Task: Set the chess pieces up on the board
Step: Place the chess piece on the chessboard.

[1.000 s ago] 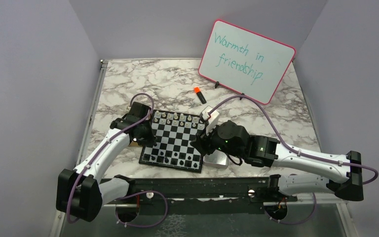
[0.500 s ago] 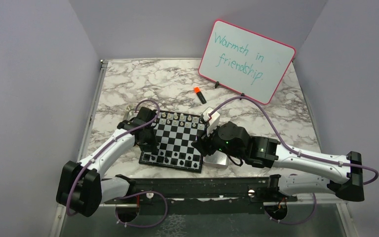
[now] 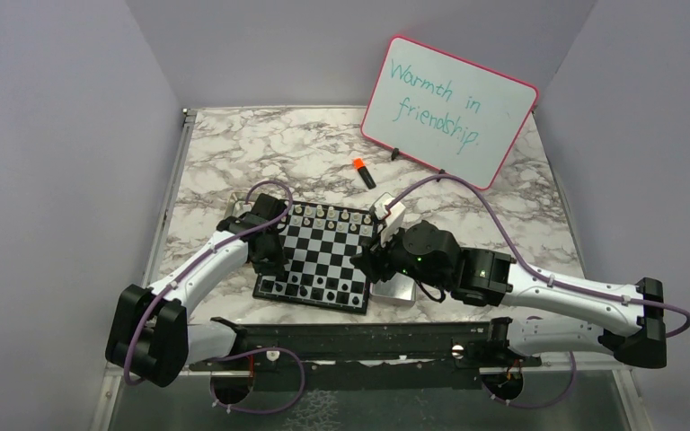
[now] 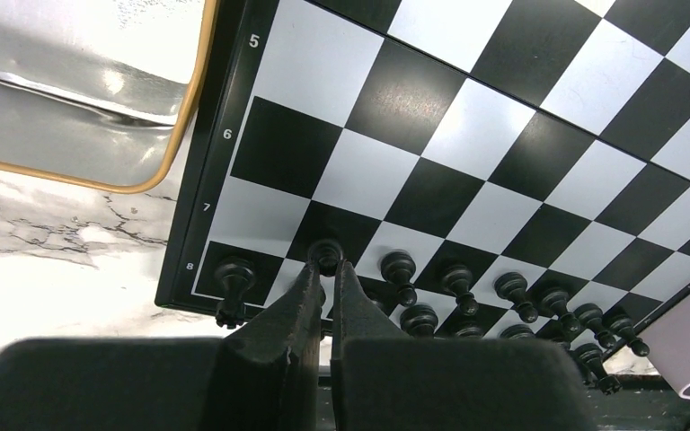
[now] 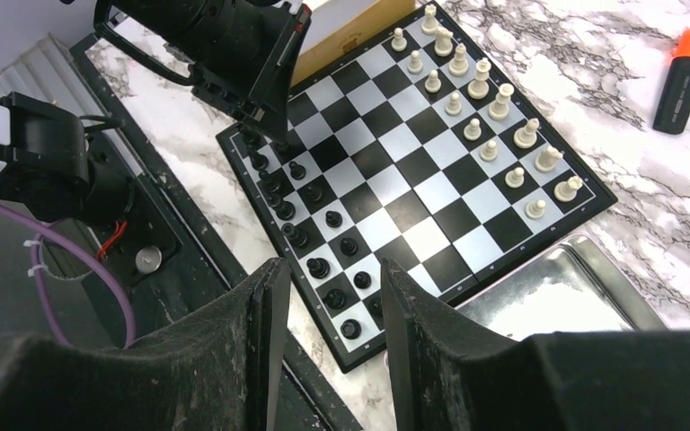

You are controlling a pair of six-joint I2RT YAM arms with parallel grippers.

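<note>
The left gripper [image 4: 325, 269] has its fingers drawn almost together on a black pawn [image 4: 326, 253], whose round head peeks out just above the tips; the pawn stands in the second row from the board's near edge, one square in from the corner where a black rook [image 4: 233, 274] sits; from there the other black pawns run off in a line to the right, with taller black pieces behind them; the back-row square directly under the fingers is hidden. The board [image 4: 467, 135] lies just beside the gold tray [image 4: 72, 144], with marble table beyond; across it, the white pieces [image 5: 481, 85] fill two rows at the far side. The right gripper [image 5: 331, 278] hangs above the board's near right corner and the silver tray [image 5: 548, 305], fingers well apart and nothing between them. By my reading, this is the seating of one of the last black pawns, and the task is close to done. The next move calls for the left fingers to part only a little and the arm to lift straight up; the neighbouring rook and pawn stand close, so any sideways drift could topple them; then a check of the hidden square before counting the black side as full.
</note>
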